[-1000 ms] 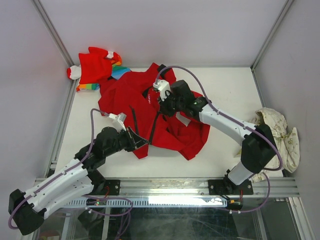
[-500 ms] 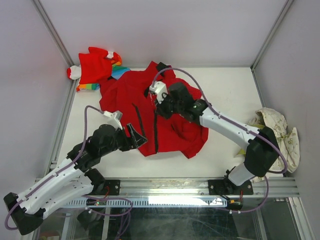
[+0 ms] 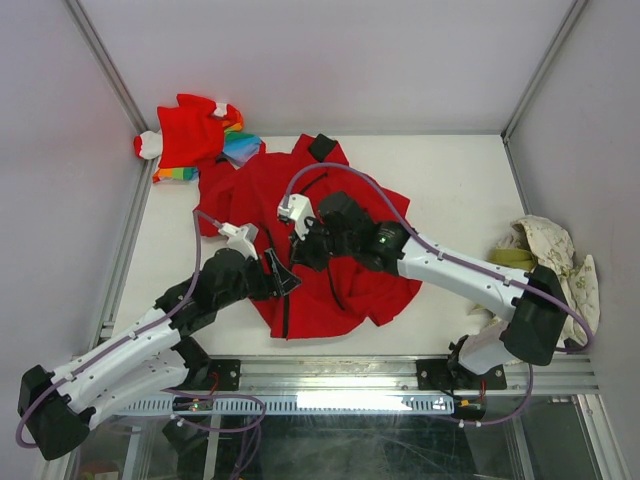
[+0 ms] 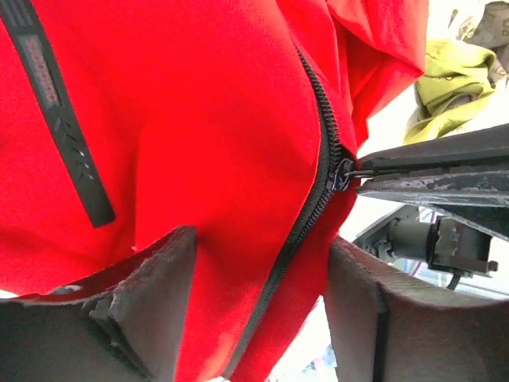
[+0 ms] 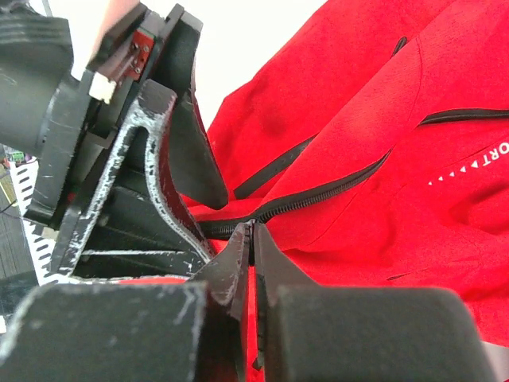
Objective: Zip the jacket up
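The red jacket lies spread on the white table, its dark zipper running toward the near hem. My right gripper is shut on the zipper pull, its fingertips pinched flat together at the zipper line. My left gripper sits just in front of it, open. Its two fingers straddle the lower stretch of zipper and red fabric, the gripper gripping nothing. White chest lettering shows on the right.
A smaller red garment with rainbow stripes and white cuffs lies at the back left corner. A cream and olive cloth is heaped at the right edge. Enclosure walls stand on three sides, and a metal rail runs along the near edge.
My left gripper has let go of the jacket's near hem and opened. The right gripper has moved toward the near left with the zipper pull, and the jacket has slid nearer.
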`<action>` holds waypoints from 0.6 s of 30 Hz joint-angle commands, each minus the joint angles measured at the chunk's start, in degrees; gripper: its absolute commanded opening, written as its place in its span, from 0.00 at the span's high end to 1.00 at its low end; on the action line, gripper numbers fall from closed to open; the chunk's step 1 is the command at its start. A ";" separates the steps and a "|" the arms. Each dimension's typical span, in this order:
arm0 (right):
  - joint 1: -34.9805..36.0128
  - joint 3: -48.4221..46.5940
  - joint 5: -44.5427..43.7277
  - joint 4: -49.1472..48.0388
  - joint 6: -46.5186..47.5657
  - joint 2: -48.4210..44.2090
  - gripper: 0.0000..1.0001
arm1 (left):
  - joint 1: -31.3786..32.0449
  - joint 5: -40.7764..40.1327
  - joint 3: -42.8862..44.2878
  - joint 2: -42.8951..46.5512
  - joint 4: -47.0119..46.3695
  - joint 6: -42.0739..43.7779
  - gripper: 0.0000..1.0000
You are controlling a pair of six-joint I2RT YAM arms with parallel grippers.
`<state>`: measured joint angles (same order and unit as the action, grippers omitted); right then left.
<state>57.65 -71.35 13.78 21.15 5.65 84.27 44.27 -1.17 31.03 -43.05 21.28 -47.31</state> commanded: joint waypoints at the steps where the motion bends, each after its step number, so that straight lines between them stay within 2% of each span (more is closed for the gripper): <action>1: 0.49 -1.54 0.27 -2.72 -1.45 -0.04 1.00 | 0.20 2.41 -1.39 0.66 -6.28 0.36 0.47; 5: -0.64 -4.30 -9.41 -3.38 0.71 3.29 1.00 | 0.31 7.25 -2.87 -1.20 -6.25 0.33 0.85; 8: -4.42 -8.21 -16.52 -4.08 1.57 7.56 1.00 | 0.97 11.50 -5.14 -1.13 -6.20 -0.99 1.00; 18: -18.51 -23.14 -20.43 -6.13 4.08 20.75 1.00 | 3.64 12.27 -7.44 2.11 -0.78 -3.99 1.00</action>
<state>48.03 -85.43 7.66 25.85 5.52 102.48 44.97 2.31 23.90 -43.51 13.39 -49.98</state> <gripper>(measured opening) 0.006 0.034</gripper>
